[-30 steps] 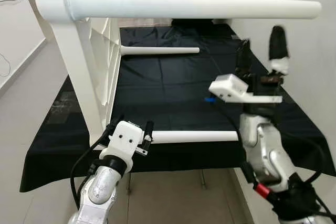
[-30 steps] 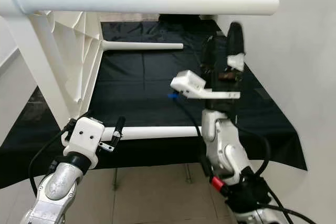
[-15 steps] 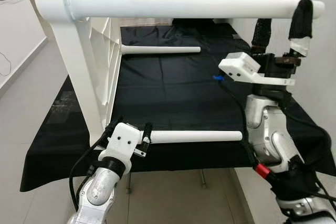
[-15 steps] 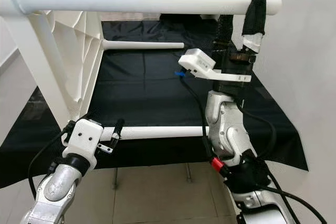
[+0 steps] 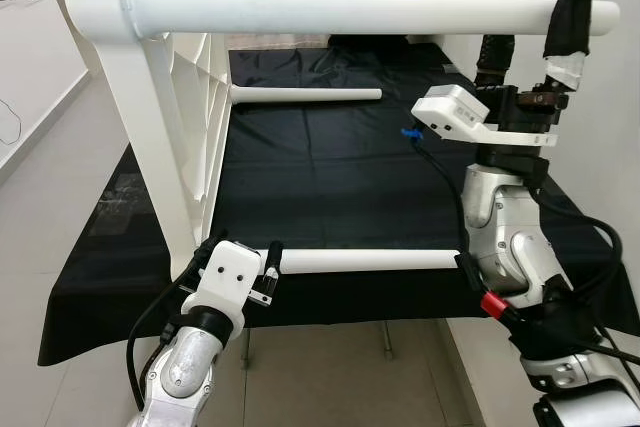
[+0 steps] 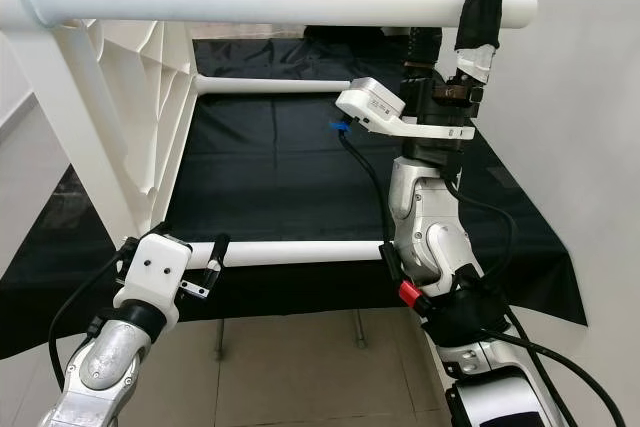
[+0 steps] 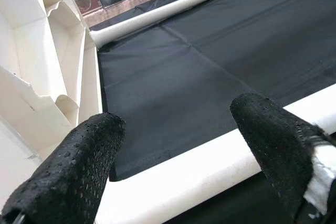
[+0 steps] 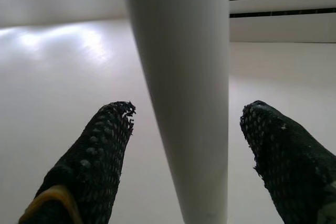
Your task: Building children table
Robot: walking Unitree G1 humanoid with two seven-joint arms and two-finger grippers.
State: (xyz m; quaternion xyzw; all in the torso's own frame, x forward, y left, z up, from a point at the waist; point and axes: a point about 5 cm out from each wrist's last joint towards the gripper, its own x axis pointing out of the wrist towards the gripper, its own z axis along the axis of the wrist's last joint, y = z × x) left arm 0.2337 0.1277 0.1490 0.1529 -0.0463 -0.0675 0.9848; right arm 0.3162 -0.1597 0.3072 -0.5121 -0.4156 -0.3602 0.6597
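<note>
Right gripper [image 5: 530, 22] has risen from mid-air to the free end of the long white cylindrical upper table leg [image 5: 370, 12], fingers apart, straddling it. Left gripper [image 5: 240, 255], open, is at the lower white leg [image 5: 370, 261] above the black-clothed desk [image 5: 320, 167].

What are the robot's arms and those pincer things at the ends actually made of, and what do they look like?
Both arms are rounded silver metal with black cables looping alongside. The right arm has a red ring near its lower joint. Each wrist carries a boxy white plastic housing. The left gripper and right gripper have long black fingers with a dimpled, rubbery texture.
</note>
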